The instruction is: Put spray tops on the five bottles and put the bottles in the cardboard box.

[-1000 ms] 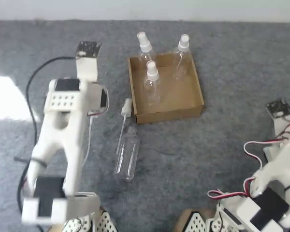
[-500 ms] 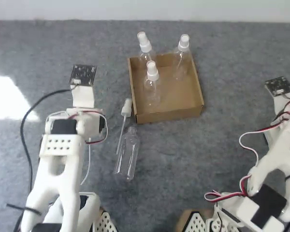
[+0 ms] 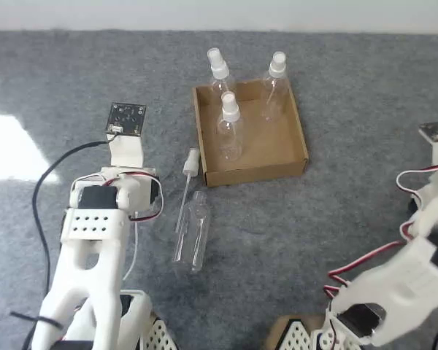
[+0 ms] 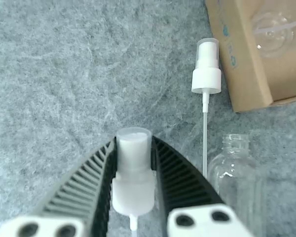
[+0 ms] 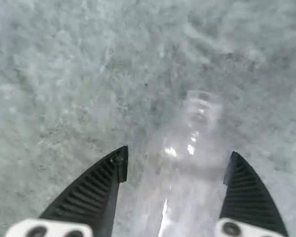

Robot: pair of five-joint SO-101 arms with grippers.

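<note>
My left gripper (image 4: 133, 143) is shut on a white spray top (image 4: 133, 173), held above the grey carpet. Beside it on the carpet lie a loose spray top (image 4: 206, 74) with its long tube and an uncapped clear bottle (image 4: 237, 168). In the high view that bottle (image 3: 192, 233) lies left of the cardboard box (image 3: 296, 164), with the loose top (image 3: 190, 163) by its neck. Three capped bottles (image 3: 230, 127) stand in the box. My right gripper (image 5: 178, 153) is open, with another clear bottle (image 5: 187, 173) lying between its fingers (image 5: 98, 192).
The left arm (image 3: 106, 211) stands over the carpet left of the lying bottle. The right arm (image 3: 423, 255) is at the right edge of the high view. Red and white cables hang from both arms. Bare carpet lies between the box and the right arm.
The left arm has pulled back a little toward the near edge. The right arm has moved a little toward the far side.
</note>
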